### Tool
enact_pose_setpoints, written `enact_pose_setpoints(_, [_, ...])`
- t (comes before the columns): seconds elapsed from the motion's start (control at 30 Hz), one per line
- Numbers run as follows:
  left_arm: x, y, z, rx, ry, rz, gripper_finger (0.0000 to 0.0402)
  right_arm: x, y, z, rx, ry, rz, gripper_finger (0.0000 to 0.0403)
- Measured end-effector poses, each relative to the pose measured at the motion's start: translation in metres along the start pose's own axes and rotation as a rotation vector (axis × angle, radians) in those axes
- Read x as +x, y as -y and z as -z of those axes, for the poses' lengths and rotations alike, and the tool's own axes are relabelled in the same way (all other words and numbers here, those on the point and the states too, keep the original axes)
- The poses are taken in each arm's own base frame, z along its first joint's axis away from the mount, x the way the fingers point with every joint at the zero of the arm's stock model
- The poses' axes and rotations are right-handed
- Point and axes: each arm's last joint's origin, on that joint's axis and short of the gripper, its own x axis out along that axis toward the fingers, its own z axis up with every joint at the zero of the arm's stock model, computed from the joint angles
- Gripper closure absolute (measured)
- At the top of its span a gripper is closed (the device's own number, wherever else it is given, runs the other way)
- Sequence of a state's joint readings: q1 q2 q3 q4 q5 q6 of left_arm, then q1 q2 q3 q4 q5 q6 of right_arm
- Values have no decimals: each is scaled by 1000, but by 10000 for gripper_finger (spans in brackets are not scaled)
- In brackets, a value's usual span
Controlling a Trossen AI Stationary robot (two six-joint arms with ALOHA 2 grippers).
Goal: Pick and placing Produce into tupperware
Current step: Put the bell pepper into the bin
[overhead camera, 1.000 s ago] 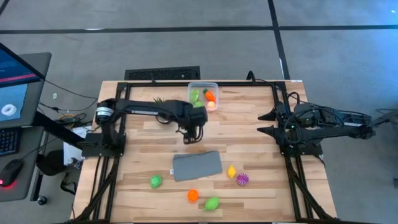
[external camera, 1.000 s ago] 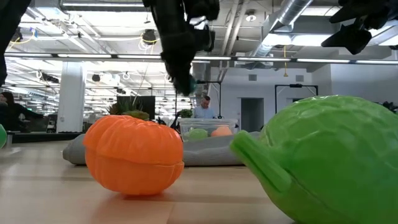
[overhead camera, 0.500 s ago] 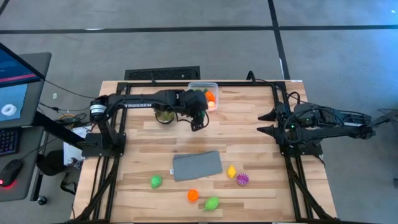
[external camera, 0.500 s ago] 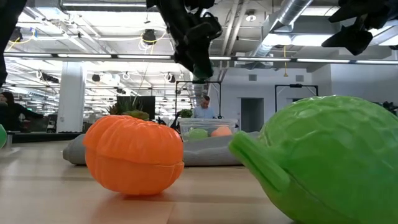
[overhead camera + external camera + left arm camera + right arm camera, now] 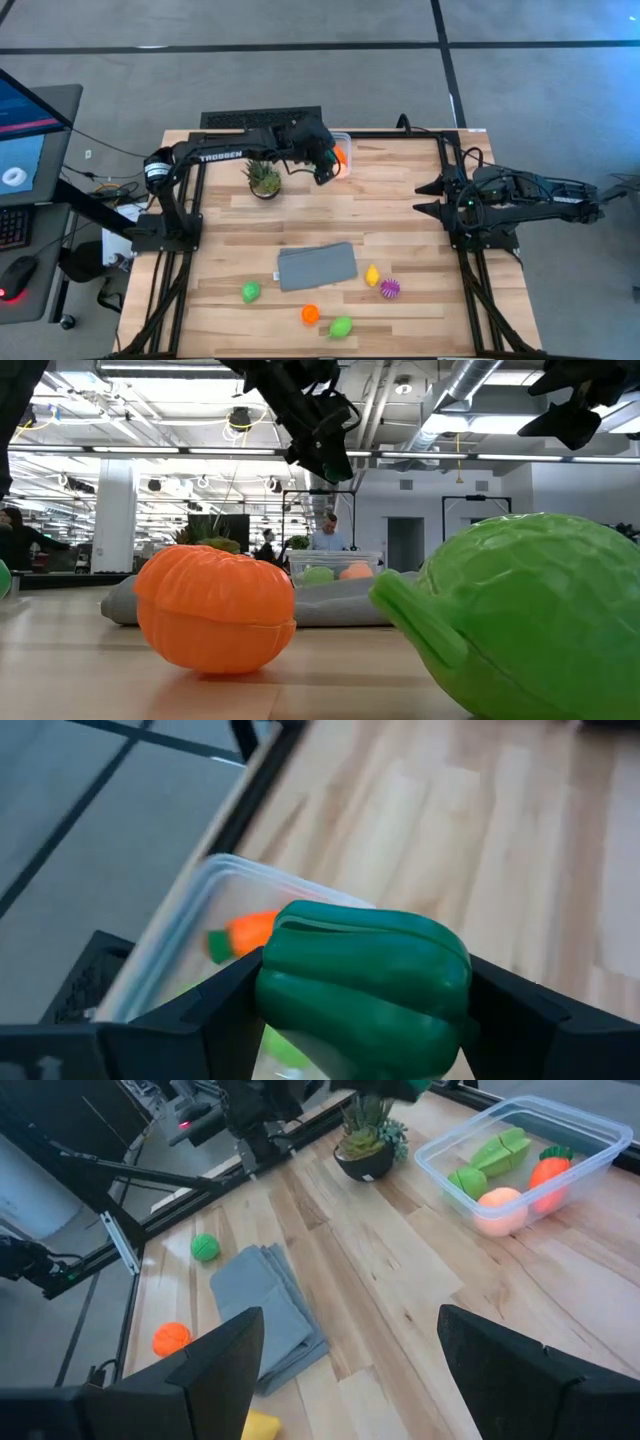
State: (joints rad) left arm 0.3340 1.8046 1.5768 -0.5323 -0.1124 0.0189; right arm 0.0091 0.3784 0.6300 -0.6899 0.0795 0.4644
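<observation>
My left gripper (image 5: 323, 166) hangs over the tupperware (image 5: 341, 139) at the table's far middle, shut on a dark green toy pepper (image 5: 360, 985). The clear tub (image 5: 520, 1155) holds a carrot (image 5: 250, 930), green pieces and a peach ball. Loose produce lies near the front edge: a green piece (image 5: 250, 291), an orange one (image 5: 310, 314), another green one (image 5: 341, 326), a yellow one (image 5: 372, 275) and a spiky purple one (image 5: 390, 288). My right gripper (image 5: 424, 197) waits open at the table's right side with nothing between its fingers. My left gripper pinches the pepper by two opposite sides (image 5: 275, 990), one finger (image 5: 215, 1010) on each. The fingers slant down, coming from the table's left. The pepper is lifted clear and hangs above the tub's rim (image 5: 215, 880).
A spiky potted plant (image 5: 264, 180) stands just left of the tub. A folded grey cloth (image 5: 317, 266) lies flat at the table's middle front. Black frame rails run along the left and right edges.
My left gripper has carried the green pepper from just beyond the cloth toward the table's far edge, rising and tipping closer to level, and now hangs over the tub. The arm has swung off the potted plant, which now shows.
</observation>
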Motion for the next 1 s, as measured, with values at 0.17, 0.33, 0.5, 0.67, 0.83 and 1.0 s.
enact_pose_setpoints(0.17, [5, -23, 0, -41, 31, -20, 142, 0, 1, 0, 2, 4, 9, 81])
enact_pose_setpoints(0.33, [22, -39, 5, -74, 15, -21, 141, 0, 1, 0, 2, 13, 31, 81])
enact_pose_setpoints(0.5, [43, -51, 15, -115, -33, -7, 141, 0, 2, -1, 1, 20, 53, 81])
enact_pose_setpoints(0.67, [68, -57, 28, -149, -93, 2, 141, 2, 2, -1, 1, 11, 63, 81])
enact_pose_setpoints(0.83, [88, -60, 40, -182, -143, 13, 141, 5, 2, 1, 0, 7, 65, 81])
enact_pose_setpoints(1.0, [99, -59, 47, -203, -165, 17, 140, 13, 6, 10, 13, -23, 80, 81])
